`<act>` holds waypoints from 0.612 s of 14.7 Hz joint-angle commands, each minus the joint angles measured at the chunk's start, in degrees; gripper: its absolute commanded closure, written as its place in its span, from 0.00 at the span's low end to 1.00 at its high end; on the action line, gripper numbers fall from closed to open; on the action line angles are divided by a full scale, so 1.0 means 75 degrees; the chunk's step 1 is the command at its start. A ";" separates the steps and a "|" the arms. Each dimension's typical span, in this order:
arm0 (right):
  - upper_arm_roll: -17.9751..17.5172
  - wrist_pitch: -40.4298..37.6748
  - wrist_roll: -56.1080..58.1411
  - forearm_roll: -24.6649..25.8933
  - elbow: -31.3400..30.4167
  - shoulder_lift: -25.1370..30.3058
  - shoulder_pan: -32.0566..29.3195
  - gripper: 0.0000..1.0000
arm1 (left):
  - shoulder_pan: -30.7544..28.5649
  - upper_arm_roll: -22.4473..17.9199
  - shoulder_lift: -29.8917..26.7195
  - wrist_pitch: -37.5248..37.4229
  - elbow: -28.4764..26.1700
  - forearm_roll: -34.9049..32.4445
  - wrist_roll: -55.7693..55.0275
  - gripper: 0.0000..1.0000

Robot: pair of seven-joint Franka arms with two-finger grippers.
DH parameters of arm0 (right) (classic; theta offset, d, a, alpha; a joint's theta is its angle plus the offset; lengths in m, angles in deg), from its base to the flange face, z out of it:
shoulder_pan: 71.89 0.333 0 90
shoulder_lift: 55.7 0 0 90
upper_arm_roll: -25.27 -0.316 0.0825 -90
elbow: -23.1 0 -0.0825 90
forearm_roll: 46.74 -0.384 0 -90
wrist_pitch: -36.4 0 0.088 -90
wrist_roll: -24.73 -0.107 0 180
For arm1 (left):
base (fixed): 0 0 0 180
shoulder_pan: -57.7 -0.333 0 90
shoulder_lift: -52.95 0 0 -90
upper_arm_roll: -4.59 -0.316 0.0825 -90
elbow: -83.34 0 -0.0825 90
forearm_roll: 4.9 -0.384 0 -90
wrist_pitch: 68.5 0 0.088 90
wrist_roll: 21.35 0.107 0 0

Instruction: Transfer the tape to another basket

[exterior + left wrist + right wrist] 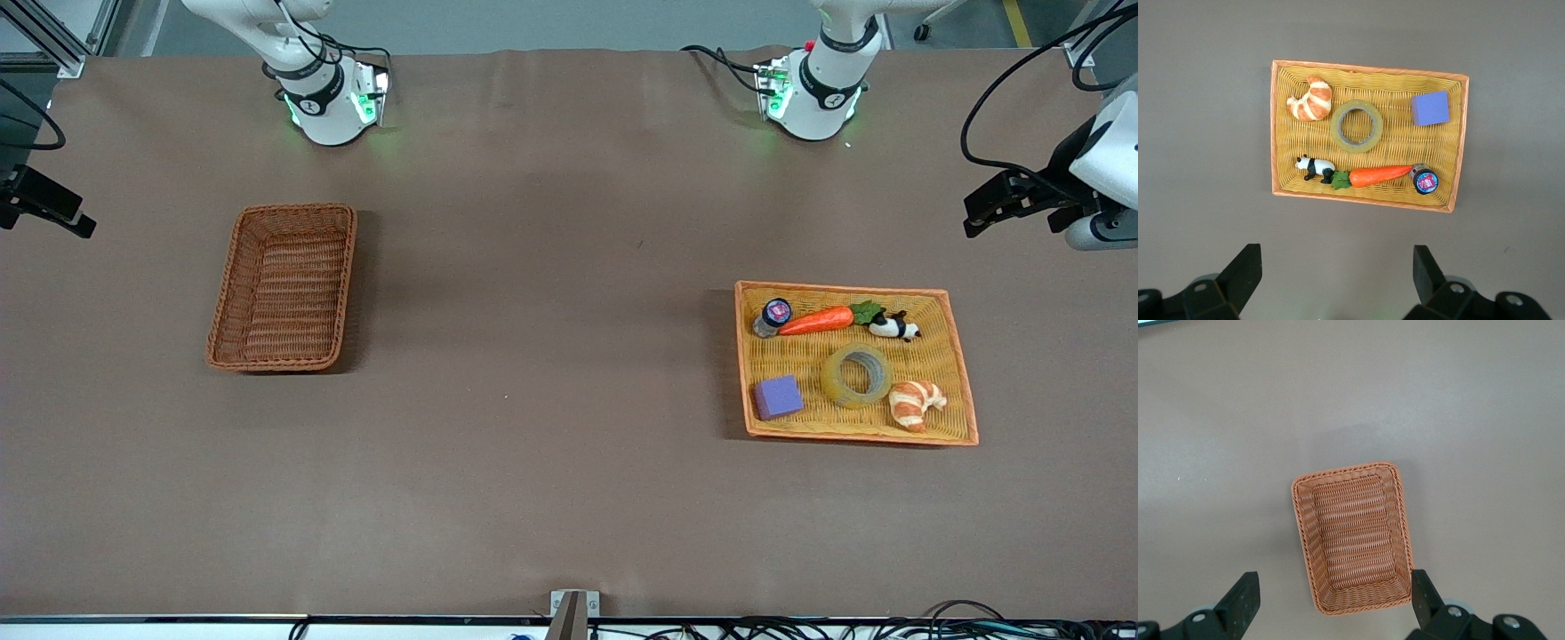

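The tape (856, 375), a translucent yellowish ring, lies flat in the yellow-orange tray (840, 287) toward the left arm's end of the table; it also shows in the left wrist view (1357, 126). The deep reddish-brown basket (284, 293) stands empty toward the right arm's end and shows in the right wrist view (1351, 533). My left gripper (971, 220) is open and empty, high up beside the tray (1365, 69), its own view (1336, 273) looking down on it. My right gripper (82, 224) is open and empty, high up beside the basket (1333, 597).
In the tray with the tape lie a croissant (916, 404), a purple block (779, 396), a toy carrot (818, 320), a small panda figure (895, 327) and a small bottle (772, 316). The brown table between tray and basket is bare.
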 commanded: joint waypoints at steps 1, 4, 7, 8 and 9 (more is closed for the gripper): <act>-0.0062 0.0004 0.0069 -0.0131 -0.0006 0.0000 -0.0143 0.00 | -0.0018 -0.0011 0.0082 -0.0017 0.0155 -0.0024 0.0070 0.00; -0.0062 -0.0007 0.0069 -0.0131 -0.0006 0.0000 -0.0143 0.00 | -0.0041 -0.0023 0.0082 -0.0017 0.0155 -0.0012 0.0082 0.00; -0.0062 -0.0007 0.0069 -0.0131 -0.0006 0.0000 -0.0143 0.00 | -0.0041 -0.0035 0.0211 0.0006 0.0167 0.0011 0.0279 0.00; -0.0062 -0.0007 0.0069 -0.0131 -0.0006 0.0000 -0.0143 0.00 | -0.0053 -0.0035 0.0316 0.0053 0.0155 0.0011 0.0327 0.00; -0.0062 -0.0007 0.0069 -0.0131 -0.0006 0.0000 -0.0143 0.00 | -0.0088 -0.0035 0.0456 0.0146 0.0155 0.0023 0.0328 0.00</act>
